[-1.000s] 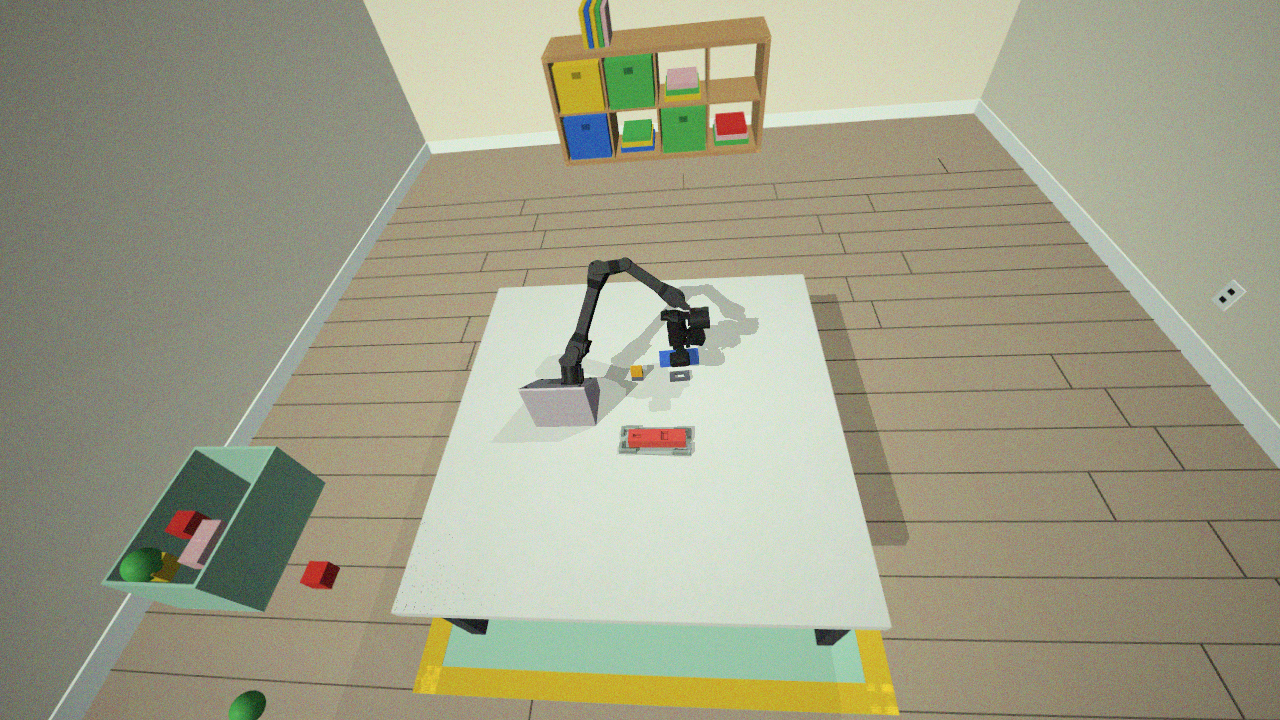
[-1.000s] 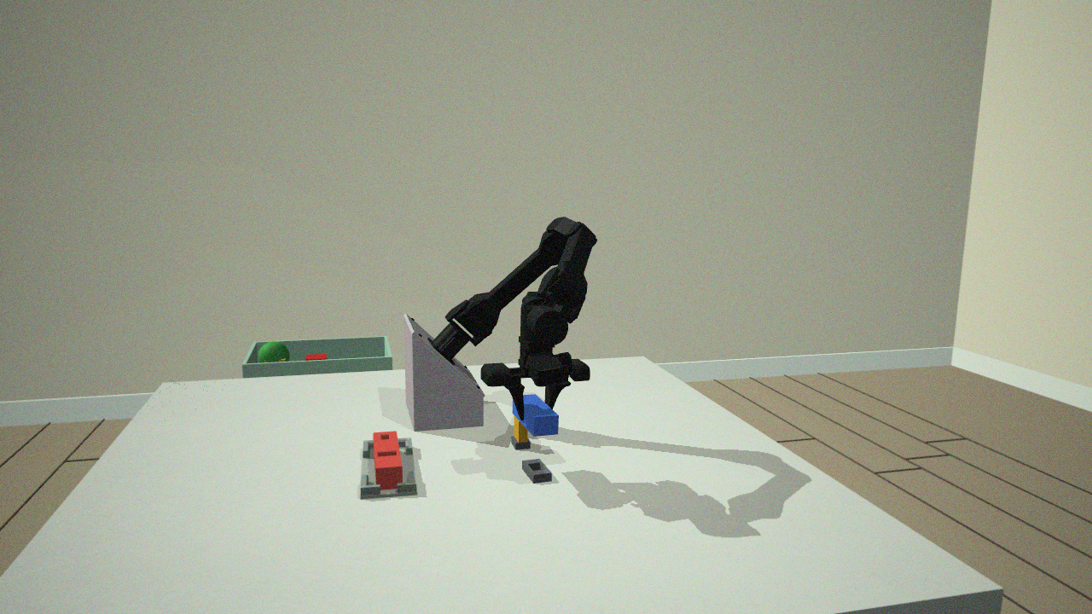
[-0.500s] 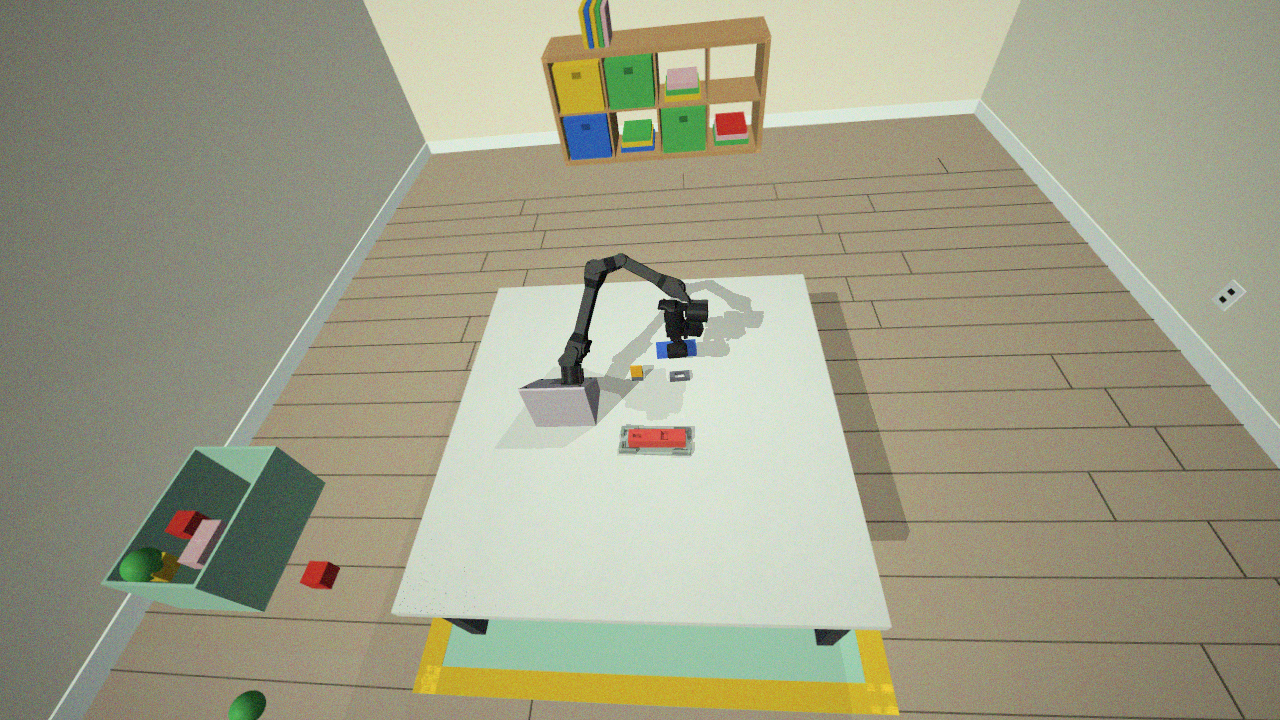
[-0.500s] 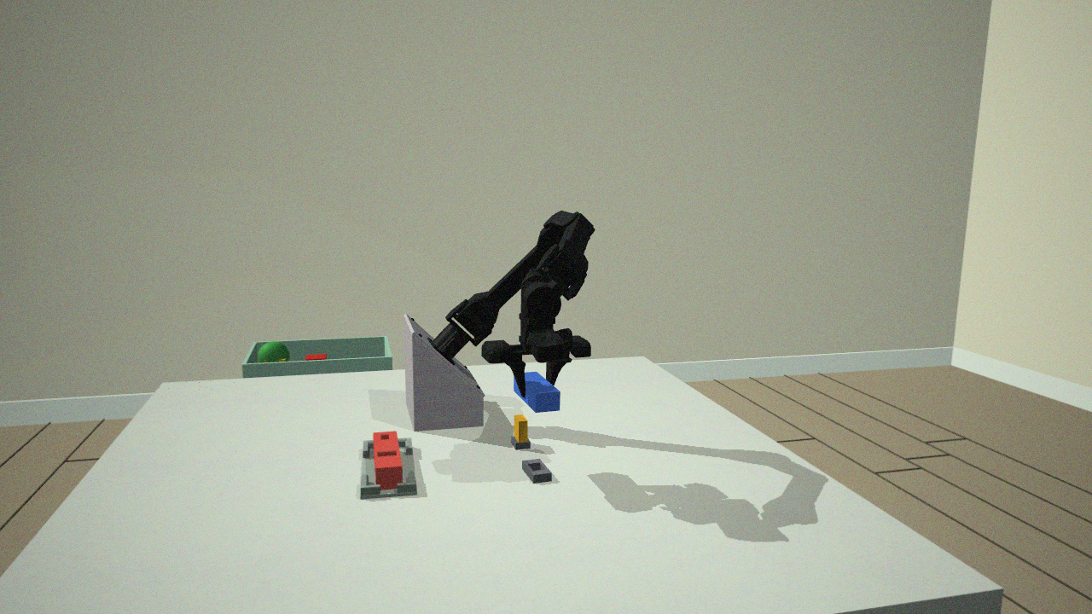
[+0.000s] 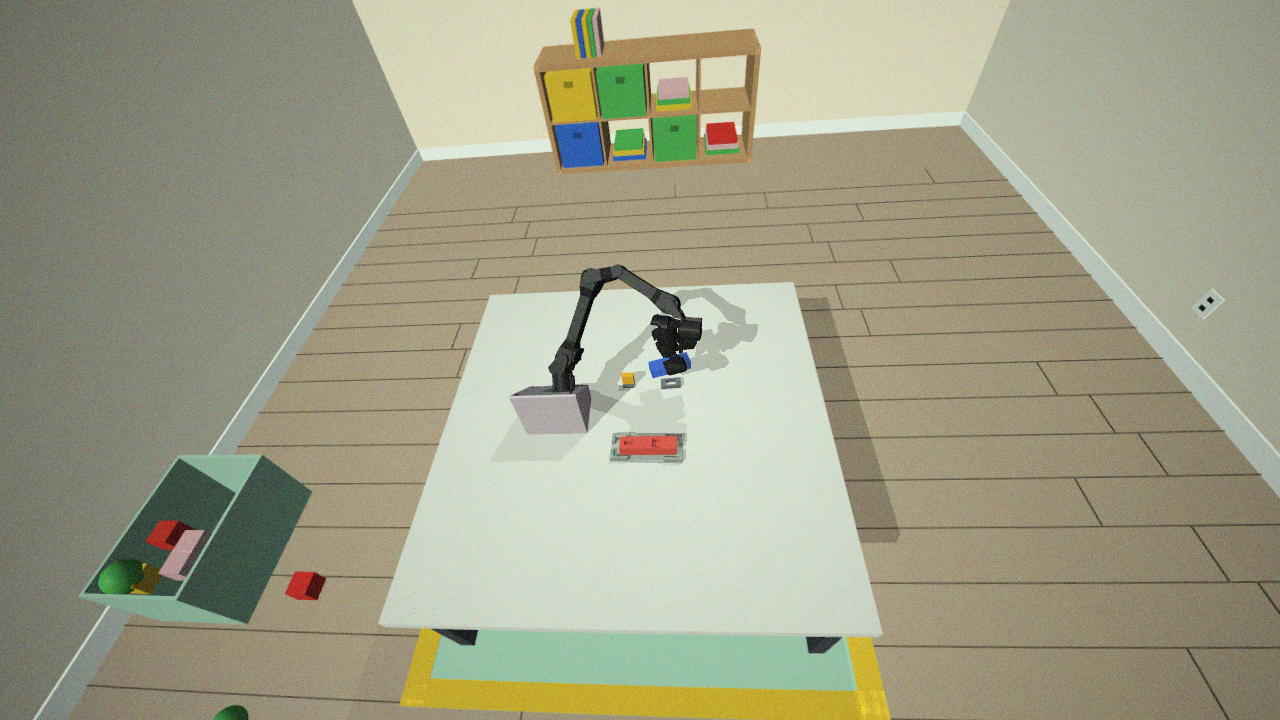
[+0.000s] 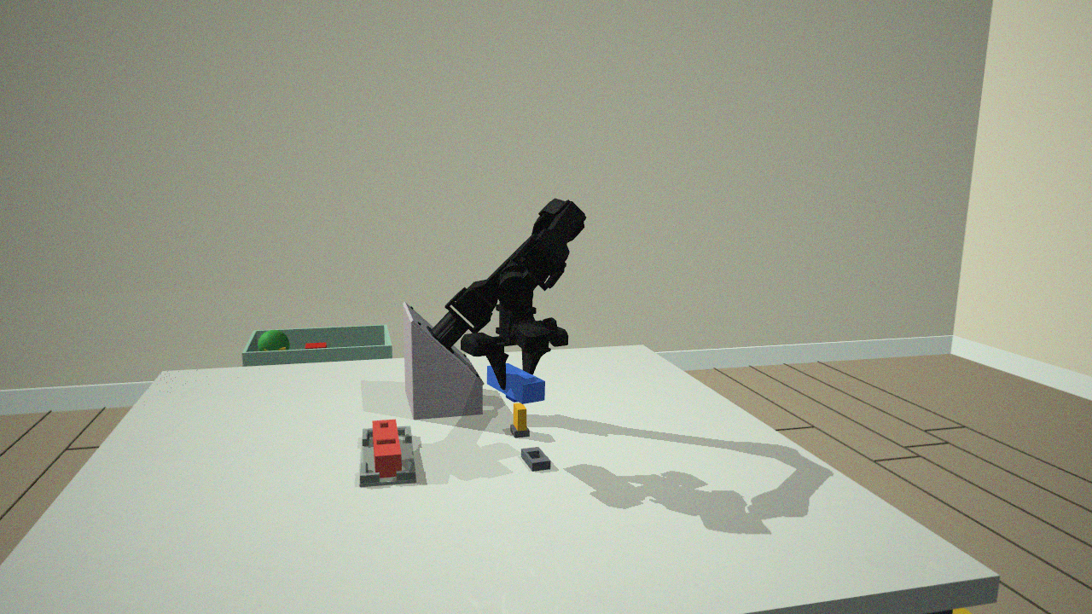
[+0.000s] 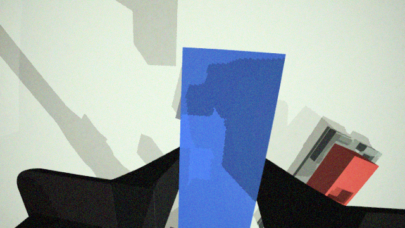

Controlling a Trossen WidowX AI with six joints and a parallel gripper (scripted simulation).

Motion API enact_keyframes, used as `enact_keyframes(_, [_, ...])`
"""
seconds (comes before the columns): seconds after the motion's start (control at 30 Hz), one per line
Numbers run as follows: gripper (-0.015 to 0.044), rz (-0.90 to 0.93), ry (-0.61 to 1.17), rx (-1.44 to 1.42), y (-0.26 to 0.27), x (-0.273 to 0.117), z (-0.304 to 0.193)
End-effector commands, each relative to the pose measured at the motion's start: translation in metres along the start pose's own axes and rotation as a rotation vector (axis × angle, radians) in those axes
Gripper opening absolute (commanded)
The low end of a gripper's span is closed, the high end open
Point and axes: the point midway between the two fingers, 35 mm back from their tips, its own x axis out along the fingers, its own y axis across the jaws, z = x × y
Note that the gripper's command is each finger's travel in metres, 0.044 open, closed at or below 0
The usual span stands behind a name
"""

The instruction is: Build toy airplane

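The fingers (image 5: 674, 360) (image 6: 516, 379) grip the blue wing (image 5: 663, 366) (image 6: 524, 385) (image 7: 221, 126), apparently clear of its stand (image 5: 663, 383) (image 6: 536, 464).

A cream back wall (image 5: 832, 62) (image 6: 1046, 228) meets grey side walls above pale skirting, and brown plank flooring (image 5: 984, 358) (image 6: 763, 412) runs below, with a socket (image 5: 1207, 303) on one side wall. A wooden cubby shelf (image 5: 754, 85) with coloured bins and stacked blocks stands against the cream wall. Light throws shadows across the white tabletop (image 5: 716, 555) (image 6: 267, 549) (image 7: 342, 47), with a yellow-bordered green mat (image 5: 644, 662) beneath.
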Motion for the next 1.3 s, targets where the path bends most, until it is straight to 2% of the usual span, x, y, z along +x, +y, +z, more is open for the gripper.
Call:
enact_keyframes(0.0, [0.0,-0.006,0.003,-0.043,-0.012,0.002,-0.003])
enact_keyframes(1.27, [0.0,-0.018,0.02,-0.689,-0.126,0.019,-0.05])
